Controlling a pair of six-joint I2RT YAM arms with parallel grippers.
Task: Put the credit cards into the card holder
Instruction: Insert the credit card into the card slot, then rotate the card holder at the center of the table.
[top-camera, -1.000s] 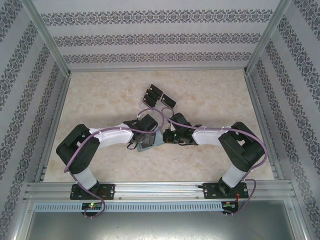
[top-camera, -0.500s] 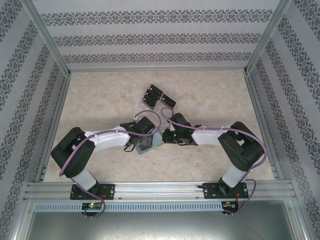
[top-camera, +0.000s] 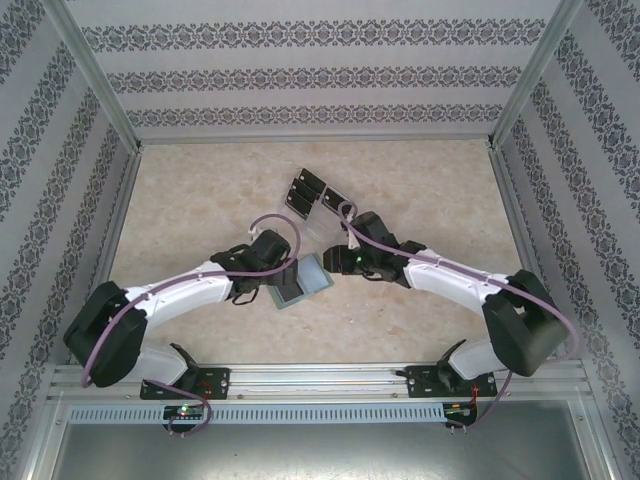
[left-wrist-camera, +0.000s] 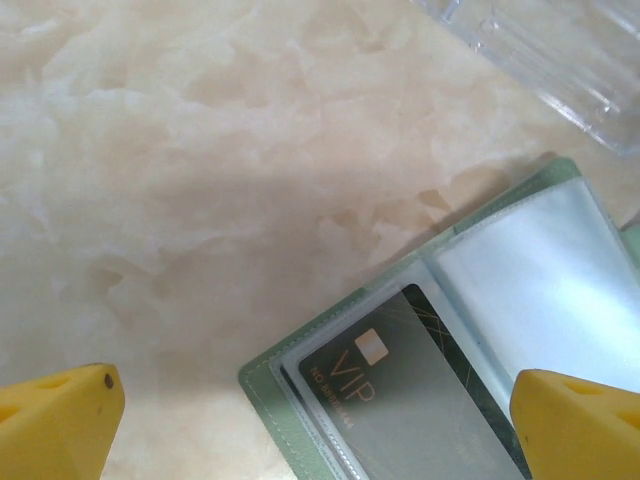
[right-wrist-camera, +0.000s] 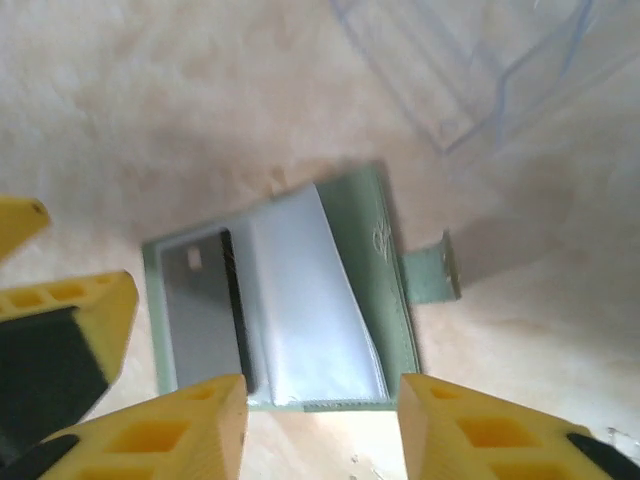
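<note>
Nearest me, the card holder (right-wrist-camera: 330, 300) lies open flat, approx mid-desk (top-camera: 420, 190), btw the two grippers. One credit card (left-wrist-camera: 400, 400), "VIP" print, already sits in the clear sleeve farthest from the clasp tab (right-wrist-camera: 435, 272); the other sleeve looks empty. Left gripper (left-wrist-camera: 315, 400) hangs over that card's corner w/ jaws spread wide, nothing in them. Right gripper (right-wrist-camera: 320, 400) is above the holder's edge, jaws partway apart, also empty. Further back is a clear plastic tray (right-wrist-camera: 470, 70), w/ several black credit cards (top-camera: 305, 188) by it; can't tell if they're on it. Early stage imo: one in, rest to fetch.
</note>
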